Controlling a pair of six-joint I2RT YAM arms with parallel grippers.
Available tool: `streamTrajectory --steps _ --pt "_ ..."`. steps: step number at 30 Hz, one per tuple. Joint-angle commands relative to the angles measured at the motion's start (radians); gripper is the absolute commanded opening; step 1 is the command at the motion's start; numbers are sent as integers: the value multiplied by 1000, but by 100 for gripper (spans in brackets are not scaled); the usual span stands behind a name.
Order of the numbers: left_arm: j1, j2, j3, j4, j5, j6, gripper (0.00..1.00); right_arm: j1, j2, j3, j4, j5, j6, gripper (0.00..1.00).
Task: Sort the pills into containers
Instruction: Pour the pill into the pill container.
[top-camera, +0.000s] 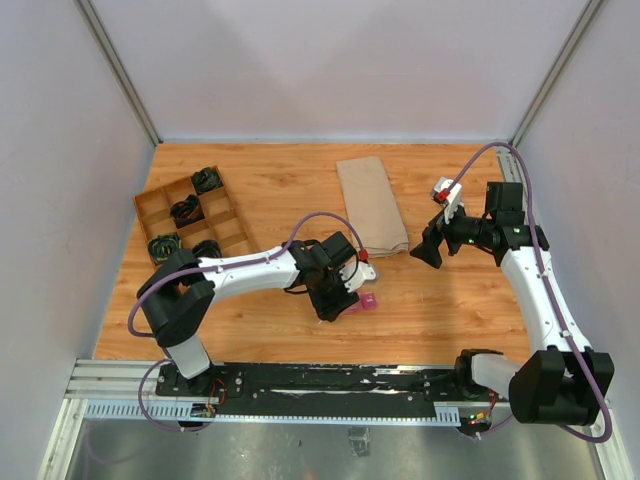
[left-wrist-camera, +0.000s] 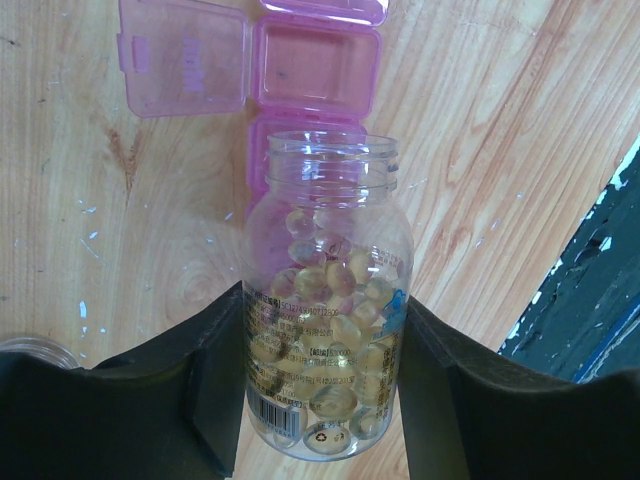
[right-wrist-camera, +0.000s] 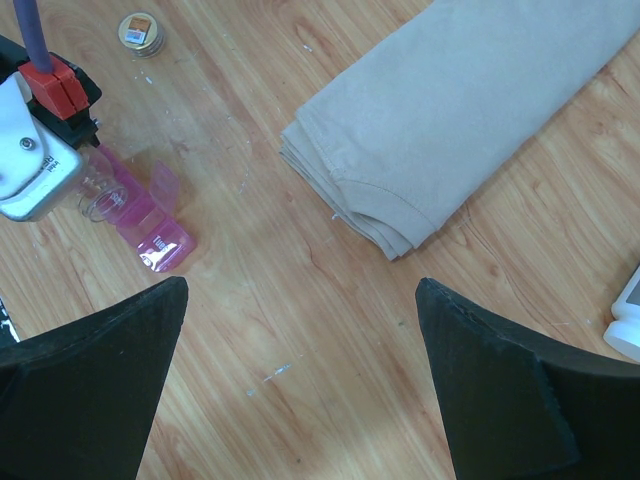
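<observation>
Gripping the uncapped bottle from both sides, your left gripper pinches it firmly. Pills lie heaped toward the near end. The mouth points away from the fingers, straight at the containers. The strip's long axis runs on in line with the bottle. The neck overlaps the nearest compartment; the next one stands open, lid flipped aside. Judged: tip forward, with no sideways shift. The left arm is nearer. The right gripper hangs spread and empty, well apart.
</observation>
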Motion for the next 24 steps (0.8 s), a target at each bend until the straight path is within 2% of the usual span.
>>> streamTrajectory --steps 1,24 --pt "6 13 40 -23 9 13 0 -15 6 19 -15 -23 7 99" --pt "8 30 74 -59 5 13 0 -15 7 18 -16 -23 8 99"
